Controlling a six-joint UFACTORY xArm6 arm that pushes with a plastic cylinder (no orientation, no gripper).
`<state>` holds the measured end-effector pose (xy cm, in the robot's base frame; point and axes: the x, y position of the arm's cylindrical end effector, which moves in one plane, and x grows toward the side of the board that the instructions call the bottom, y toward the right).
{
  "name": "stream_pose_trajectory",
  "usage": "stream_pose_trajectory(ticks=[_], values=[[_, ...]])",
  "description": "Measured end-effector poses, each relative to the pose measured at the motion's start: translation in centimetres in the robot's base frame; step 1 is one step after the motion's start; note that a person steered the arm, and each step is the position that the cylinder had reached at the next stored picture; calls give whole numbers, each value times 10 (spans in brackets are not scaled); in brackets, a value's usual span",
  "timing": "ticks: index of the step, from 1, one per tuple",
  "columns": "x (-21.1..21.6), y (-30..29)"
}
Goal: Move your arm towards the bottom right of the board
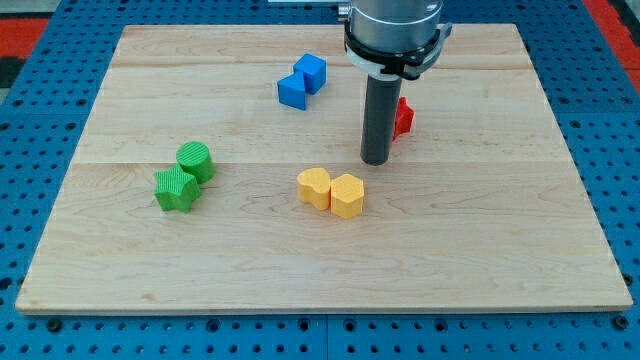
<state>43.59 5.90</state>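
- Near the middle of the wooden board (pixel 520 190), a little toward the far side, the tip (pixel 375 160) rests on the wood; the arm has no fingers to open or close, only this straight dark rod.
- Just right of the rod, and partly hidden by it, sits a red block (pixel 403 117); its shape cannot be made out, nor whether it touches the rod.
- Two yellow blocks, a rounded yellow block (pixel 314 187) and a hexagonal yellow block (pixel 347 195), lie touching each other just nearer than the tip and slightly left.
- The goal, the board's near right corner, lies well apart from the tip, with no block standing there.
- Risk: a path that dips straight toward the near edge first would likely clip the hexagonal yellow block; a sweep that starts rightward could drag the red block along.
- Two blue blocks (pixel 301 82) sit touching at the far left of the rod; a green cylinder (pixel 195 160) and a green star (pixel 176 189) sit together at the left, all well clear.
- The board is pale planked wood, lying on a blue perforated table (pixel 620 120).
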Motion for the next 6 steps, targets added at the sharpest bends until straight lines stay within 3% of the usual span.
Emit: stream_pose_trajectory(ticks=[6], values=[[80, 110]])
